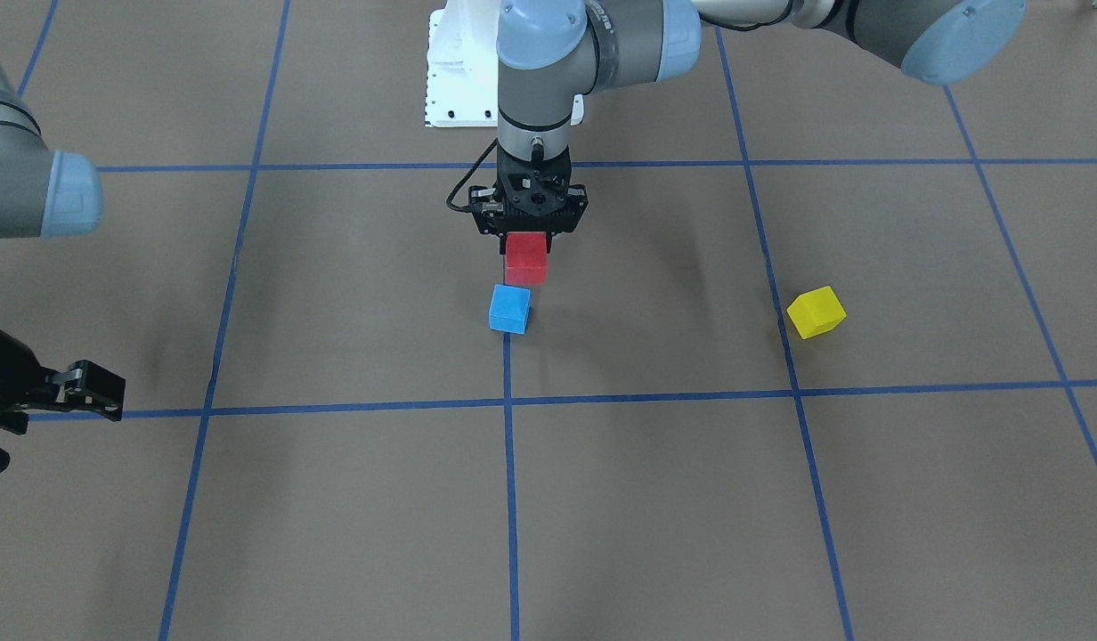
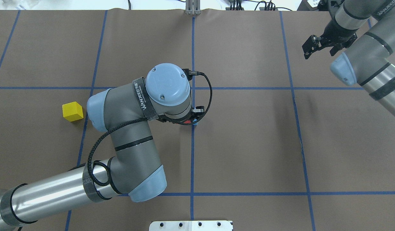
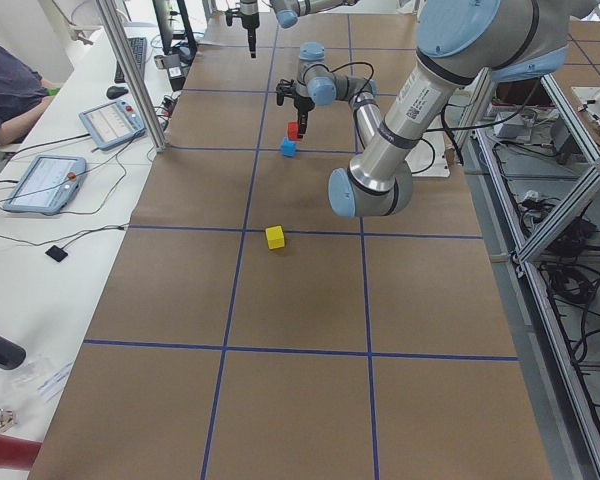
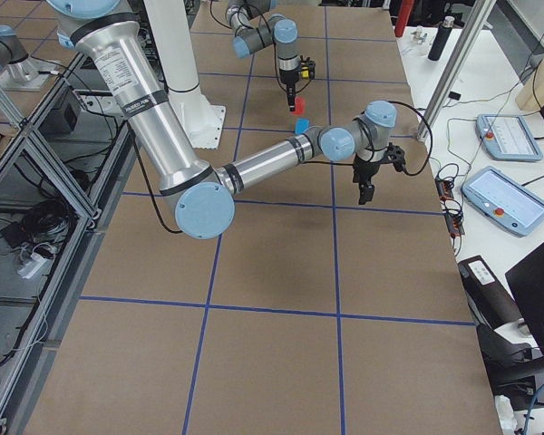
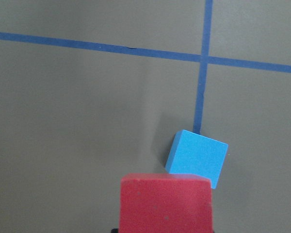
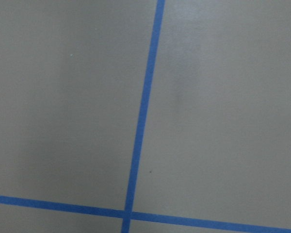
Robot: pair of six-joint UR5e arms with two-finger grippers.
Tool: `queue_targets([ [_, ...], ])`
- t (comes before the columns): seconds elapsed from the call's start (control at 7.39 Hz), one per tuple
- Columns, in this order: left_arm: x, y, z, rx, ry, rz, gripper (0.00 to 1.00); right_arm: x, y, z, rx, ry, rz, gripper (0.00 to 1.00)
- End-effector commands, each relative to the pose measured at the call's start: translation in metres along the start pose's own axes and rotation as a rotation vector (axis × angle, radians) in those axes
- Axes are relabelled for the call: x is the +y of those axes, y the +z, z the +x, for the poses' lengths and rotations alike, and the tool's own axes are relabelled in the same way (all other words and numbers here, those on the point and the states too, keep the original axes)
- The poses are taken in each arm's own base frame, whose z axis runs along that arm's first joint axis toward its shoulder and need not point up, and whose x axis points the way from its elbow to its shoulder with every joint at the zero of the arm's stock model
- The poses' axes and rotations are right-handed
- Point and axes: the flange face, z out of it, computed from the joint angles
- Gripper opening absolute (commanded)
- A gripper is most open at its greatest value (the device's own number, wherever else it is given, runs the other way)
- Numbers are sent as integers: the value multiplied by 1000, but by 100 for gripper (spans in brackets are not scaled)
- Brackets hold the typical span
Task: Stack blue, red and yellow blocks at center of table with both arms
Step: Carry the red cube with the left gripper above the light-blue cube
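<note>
Reference point for all positions: blue block [image 1: 509,309].

Front-facing view: the left pincer [image 1: 526,242] points straight down and is pinching the red block [image 1: 525,260] by its upper part. The red block hangs just beside the blue block, on the side toward the robot's base, and appears to be off the tabletop [image 1: 655,499]. The two blocks look close but not touching. The blue block lies flat partway along a blue tape line [image 1: 510,499], turned slightly out of square with it. The yellow block [image 1: 816,312] lies on the tabletop well apart from the blue block, toward the robot's left, also turned askew.

Overhead view: the left wrist covers almost all of this. Only a sliver of red and a sliver of blue show at its edge. The yellow block is in plain sight. This view gives the best look at the right pincer [image 2: 319,51]: fingers spread, nothing between them, well away from the blue block toward the far right corner.

Left wrist view: the red block fills the bottom edge and overlaps the near corner of the blue block. Pincer fingers are not visible here.

Right wrist view: only bare tabletop and a tape crossing.

Side views: red sits above blue and yellow stands apart; the grip is too small to judge.
</note>
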Motion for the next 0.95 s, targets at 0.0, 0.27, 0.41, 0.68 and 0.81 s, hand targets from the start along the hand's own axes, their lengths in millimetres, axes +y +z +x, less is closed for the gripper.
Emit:
queue_targets([
  [0.0, -5, 20, 3, 30, 90, 11, 0, -9, -25, 57, -24, -24, -21, 100],
  [0.27, -5, 23, 2, 24, 136, 11, 0, -6, -32, 92, -25, -47, -26, 100],
  [0.41, -6, 21, 2, 25, 148, 12, 0, -5, -31, 97, -24, -54, -28, 100],
  [0.68, -9, 24, 2, 16, 145, 23, 0, -3, -30, 102, -23, -50, -30, 100],
  [0.81, -10, 29, 1, 7, 143, 21, 0, -1, -28, 104, -26, -48, -32, 100],
])
